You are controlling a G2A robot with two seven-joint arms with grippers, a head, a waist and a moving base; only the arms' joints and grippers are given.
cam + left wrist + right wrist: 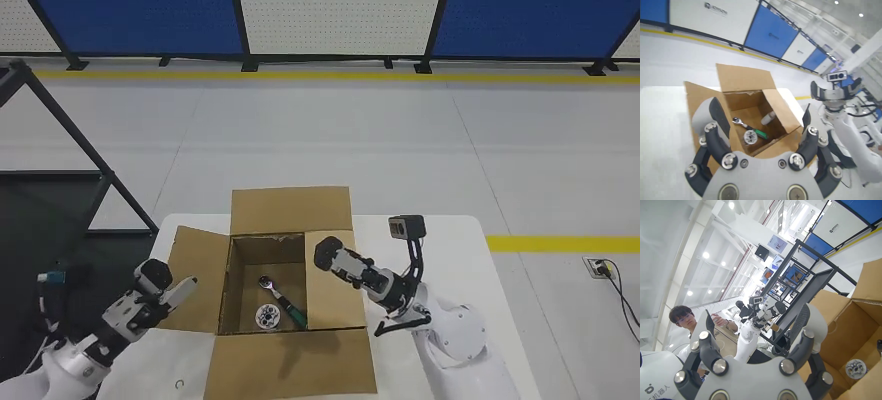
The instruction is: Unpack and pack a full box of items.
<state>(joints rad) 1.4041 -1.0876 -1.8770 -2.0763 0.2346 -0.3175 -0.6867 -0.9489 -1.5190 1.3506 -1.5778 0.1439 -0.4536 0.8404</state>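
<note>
Heads up on where your arms sit: your left gripper [180, 288] hangs just off the left side of the box [290, 210], right by the outer edge of the left flap, with its fingers [718, 113] spread wide and nothing between them. Your right gripper [326, 252] is over the right flap, near the far right corner of the opening, and it's also spread wide with nothing in it; from its wrist view you get the box's inner wall beside the fingers [806, 321]. The box sits in the middle of the white table [450, 250] with three flaps folded out and the right flap folded in over the right part of the opening. Inside, a ratchet [282, 300] with a green handle lies flat on the bottom, head toward the far side and handle toward the near right. A white round disc [267, 316] sits just left of the handle, touching or almost touching it; I can't tell which. The left wrist view also picks up a small white bottle [768, 118] tipped against the right wall of the box, apart from the ratchet.
</note>
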